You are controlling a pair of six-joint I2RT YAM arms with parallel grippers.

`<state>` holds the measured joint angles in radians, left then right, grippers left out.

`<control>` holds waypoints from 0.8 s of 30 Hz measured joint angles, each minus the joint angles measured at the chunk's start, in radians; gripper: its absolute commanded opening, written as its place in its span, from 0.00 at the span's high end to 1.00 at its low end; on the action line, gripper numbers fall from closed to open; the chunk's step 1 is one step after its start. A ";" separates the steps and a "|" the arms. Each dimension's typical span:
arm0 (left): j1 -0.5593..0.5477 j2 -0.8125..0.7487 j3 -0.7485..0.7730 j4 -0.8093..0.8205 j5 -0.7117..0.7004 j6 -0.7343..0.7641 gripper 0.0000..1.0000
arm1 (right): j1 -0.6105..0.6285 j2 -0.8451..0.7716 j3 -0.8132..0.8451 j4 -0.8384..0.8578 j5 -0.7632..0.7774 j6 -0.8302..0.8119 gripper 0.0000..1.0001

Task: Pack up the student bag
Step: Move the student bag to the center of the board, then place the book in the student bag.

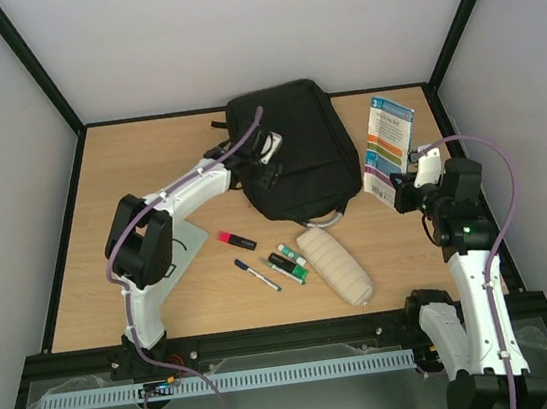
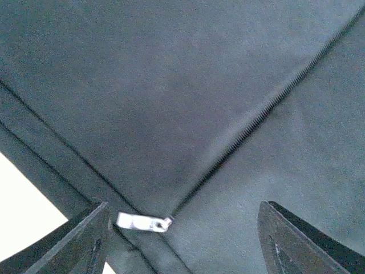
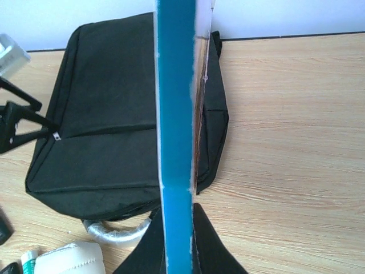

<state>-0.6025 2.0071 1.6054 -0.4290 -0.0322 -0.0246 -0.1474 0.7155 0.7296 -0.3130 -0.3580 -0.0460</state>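
The student bag (image 1: 296,146) is a large black fabric bag lying flat at the back middle of the table. Its grey loop handle (image 1: 328,219) points toward me. My left gripper (image 1: 266,173) hovers open over the bag's left part. In the left wrist view it (image 2: 182,240) straddles the silver zip pull (image 2: 142,222) at the end of a closed zip, without touching it. My right gripper (image 1: 400,193) is shut on a blue-spined book (image 1: 388,144) and holds it on edge right of the bag. In the right wrist view the spine (image 3: 175,131) stands between the fingers (image 3: 214,245).
A beige pencil case (image 1: 335,265) lies in front of the bag. A red marker (image 1: 237,240), a pen (image 1: 258,275) and green and black markers (image 1: 289,263) lie left of it. A pale sheet (image 1: 190,241) lies under the left arm. Black frame posts edge the table.
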 measured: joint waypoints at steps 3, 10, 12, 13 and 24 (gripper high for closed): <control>-0.039 -0.022 -0.054 0.000 -0.031 0.045 0.24 | 0.010 0.000 0.000 0.000 0.000 -0.002 0.99; -0.047 -0.061 -0.128 0.016 0.036 0.137 0.16 | 0.018 0.000 0.000 0.000 0.000 -0.003 0.99; -0.064 -0.080 -0.145 0.008 0.093 0.175 0.17 | 0.019 0.000 0.000 0.000 0.000 -0.004 0.99; -0.079 -0.083 -0.147 0.003 0.116 0.190 0.19 | 0.020 0.000 0.000 0.000 0.001 -0.004 0.99; -0.195 0.015 -0.112 -0.053 0.192 0.298 0.31 | 0.029 0.001 -0.004 0.002 0.002 -0.011 0.99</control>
<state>-0.7975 2.0220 1.4933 -0.4824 0.1596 0.2733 -0.1181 0.7162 0.7258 -0.3115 -0.3565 -0.0566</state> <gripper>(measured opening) 0.717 0.046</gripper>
